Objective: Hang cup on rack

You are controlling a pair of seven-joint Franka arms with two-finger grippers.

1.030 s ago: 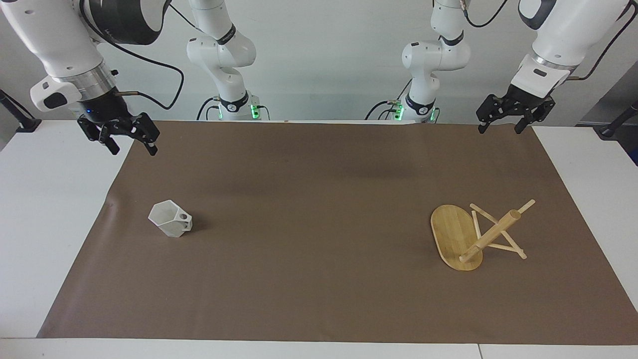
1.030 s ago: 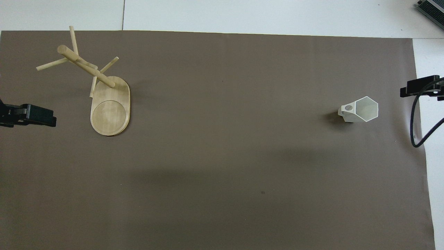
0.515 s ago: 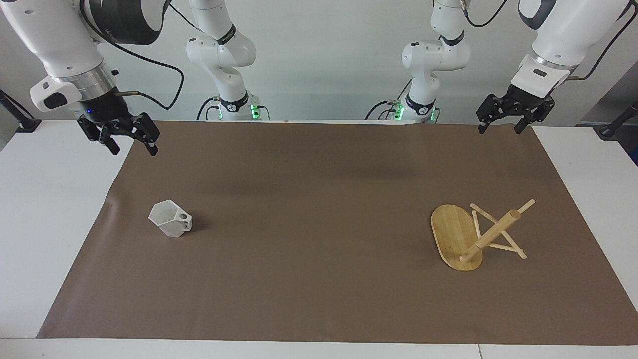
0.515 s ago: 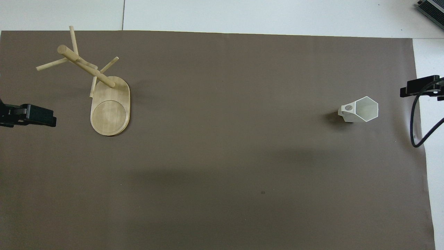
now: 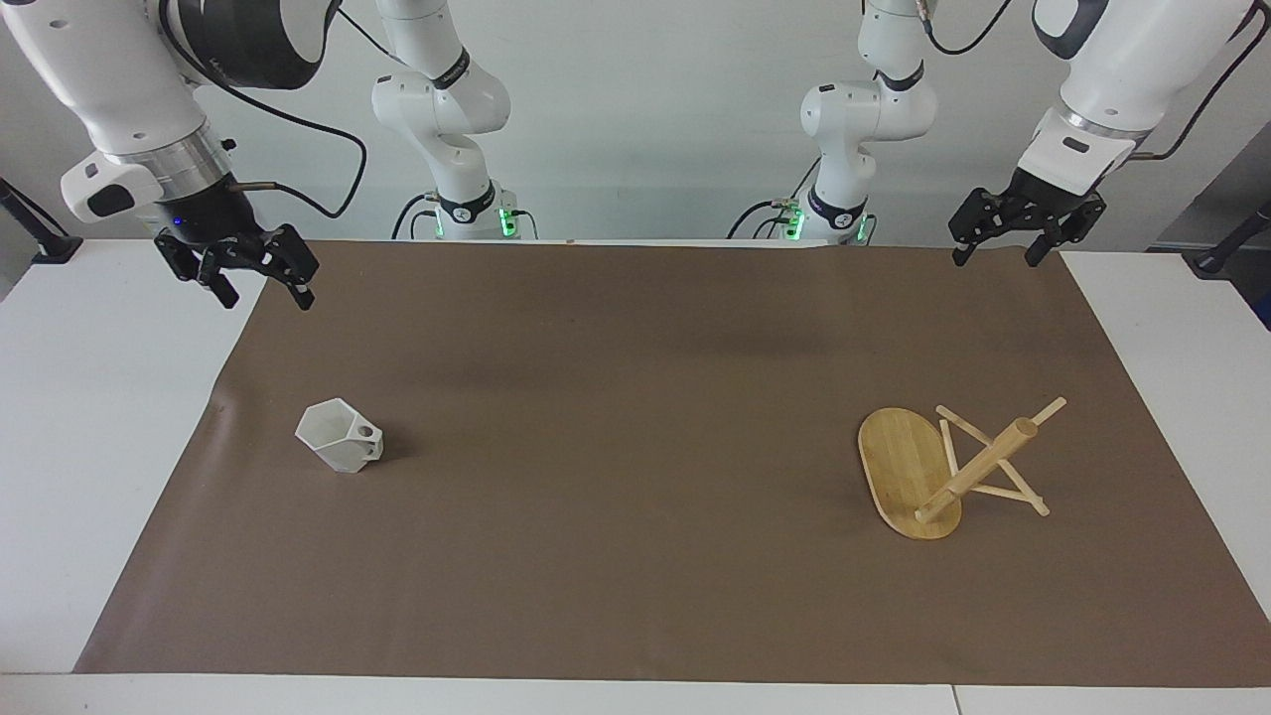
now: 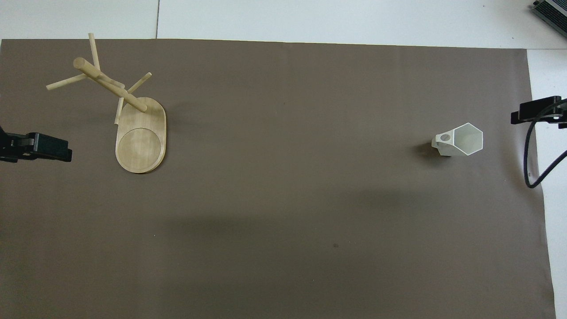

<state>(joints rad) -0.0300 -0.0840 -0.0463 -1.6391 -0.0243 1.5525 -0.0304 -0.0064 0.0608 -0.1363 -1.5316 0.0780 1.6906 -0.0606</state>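
Overhead crops both arms: left pincer and right pincer show only dark tips at the frame edges, fingers unreadable there.

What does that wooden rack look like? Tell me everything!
The rack looks like light bamboo. It has a flat oval base with a round ring marked on it, one thick round post and thin pegs crossing through the post. It stands upright on the brown mat, toward the left arm's end of the table. Nothing hangs on it, and no gripper touches it.
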